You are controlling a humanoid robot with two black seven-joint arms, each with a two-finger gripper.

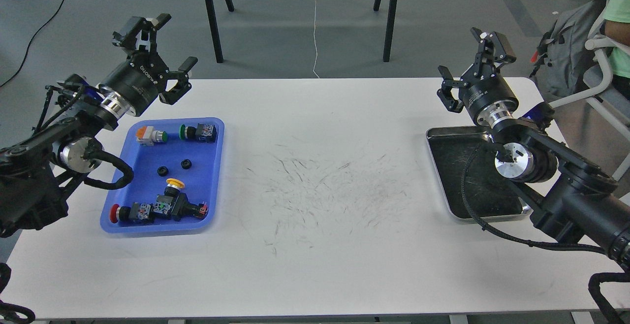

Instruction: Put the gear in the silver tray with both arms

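Observation:
Two small black gears (162, 171) (186, 164) lie in the middle of the blue tray (215, 176) on the table's left side. At the right stands the silver tray (450, 166), its dark scratched bottom holding nothing and partly hidden by my right arm. My left gripper (165, 50) hangs open and empty above the table's far left edge, behind the blue tray. Over the far right edge, just behind the silver tray, my right gripper (470, 65) is open and empty too.
The blue tray also holds several push-button switches (157, 208) with red, yellow, green and orange caps. Black stand legs (211, 16) rise behind the table. A person on a chair (608, 48) with a grey backpack sits at the far right.

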